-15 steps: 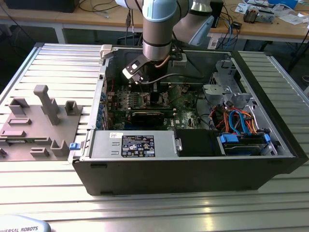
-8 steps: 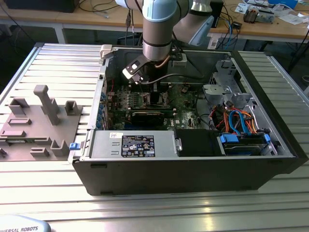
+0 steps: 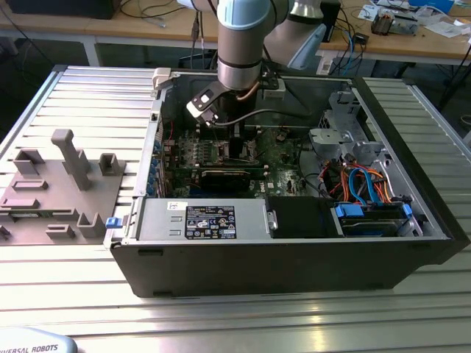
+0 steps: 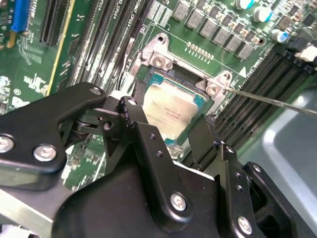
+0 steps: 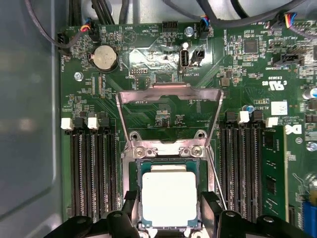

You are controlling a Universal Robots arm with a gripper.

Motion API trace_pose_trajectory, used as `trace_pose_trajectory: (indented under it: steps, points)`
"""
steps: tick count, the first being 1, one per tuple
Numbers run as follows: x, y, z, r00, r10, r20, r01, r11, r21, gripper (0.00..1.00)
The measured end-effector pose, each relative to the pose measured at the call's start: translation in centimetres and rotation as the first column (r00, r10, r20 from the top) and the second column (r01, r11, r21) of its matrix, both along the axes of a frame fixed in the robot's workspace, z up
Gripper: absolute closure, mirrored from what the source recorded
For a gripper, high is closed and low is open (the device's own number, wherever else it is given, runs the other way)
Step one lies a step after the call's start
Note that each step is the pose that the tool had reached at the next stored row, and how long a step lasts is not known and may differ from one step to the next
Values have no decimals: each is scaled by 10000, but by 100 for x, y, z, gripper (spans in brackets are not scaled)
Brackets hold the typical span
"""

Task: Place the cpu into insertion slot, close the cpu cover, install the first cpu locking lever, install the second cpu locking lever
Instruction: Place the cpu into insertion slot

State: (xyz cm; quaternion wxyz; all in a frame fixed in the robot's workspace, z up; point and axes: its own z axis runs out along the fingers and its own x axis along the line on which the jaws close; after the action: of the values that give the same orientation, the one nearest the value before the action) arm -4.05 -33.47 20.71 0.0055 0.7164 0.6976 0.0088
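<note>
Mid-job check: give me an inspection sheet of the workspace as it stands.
Surface: ribbed aluminium table, carrying the open black computer case.
Job's things: silvery-grey square cpu lies in the dark insertion slot on the green motherboard; silvery cpu cover frame open, folded back; thin wire locking lever unlatched beside the slot.
Clutter: grey plastic fixture tray, exterior view's left.
Hand: black hand low over the cpu.
Cables: orange and blue cables in the case.
Surroundings: wooden benches with gear.
</note>
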Motion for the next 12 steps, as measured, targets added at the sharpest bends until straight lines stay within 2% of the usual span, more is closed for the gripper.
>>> trace_pose_trajectory:
  steps: [2, 5, 6, 7, 8, 9, 10, 12]
  points:
    - [0, 0, 65, 10000, 0, 1, 0, 10000, 0, 38]
    - [1, 1, 83, 10000, 1, 2, -1, 10000, 2, 38]
    - [6, 0, 83, 10000, 2, -6, -2, 10000, 3, 46]
    - [22, 0, 85, 10000, 1, -43, -1, 10000, -1, 53]
    - [68, 0, 84, 9999, 1, -129, -1, 10000, 0, 53]
    - [114, 0, 83, 9997, 2, -230, -2, 10000, 1, 65]
    - [124, 0, 83, 9997, 5, -255, -5, 10000, -1, 65]
    - [125, 0, 108, 9997, 18, -259, -18, 10000, -2, 76]
